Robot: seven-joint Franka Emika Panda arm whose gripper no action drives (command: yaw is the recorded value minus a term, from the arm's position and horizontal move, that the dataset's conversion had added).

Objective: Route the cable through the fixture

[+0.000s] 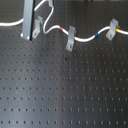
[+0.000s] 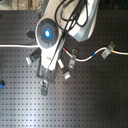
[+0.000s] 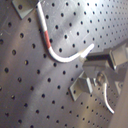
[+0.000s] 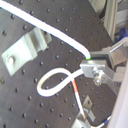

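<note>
Gripper (image 4: 88,64) pinches the cable (image 4: 60,35), jaws pressed on the white cord where it bends. Beyond the tips a loose loop curls over the perforated board (image 3: 30,95). The fixture (image 1: 70,38), a small grey bent clip, stands mid-board in the first exterior view, cord with a red band running to it, blue and yellow bands farther on. Risk: the slack loop snagging a neighbouring clip (image 1: 37,26), or the thin cord slipping out if pulled tight.
</note>
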